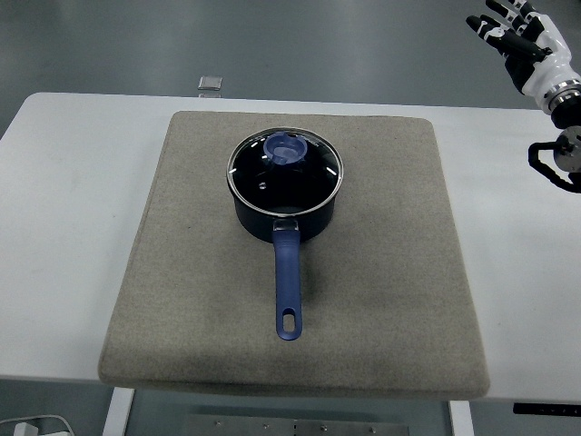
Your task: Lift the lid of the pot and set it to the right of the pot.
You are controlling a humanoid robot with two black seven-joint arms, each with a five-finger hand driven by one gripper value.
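On a grey mat [381, 300] covering the white table [73, 182] stood the dark blue pot [286, 213], its long handle [288, 289] pointing toward the near edge. Its glass lid [286, 168] sat closed on the rim, blue knob [285, 149] uppermost; nothing showed inside through the glass. At the upper right corner the right hand [526, 36] hung with fingers spread, empty, well apart from the pot.
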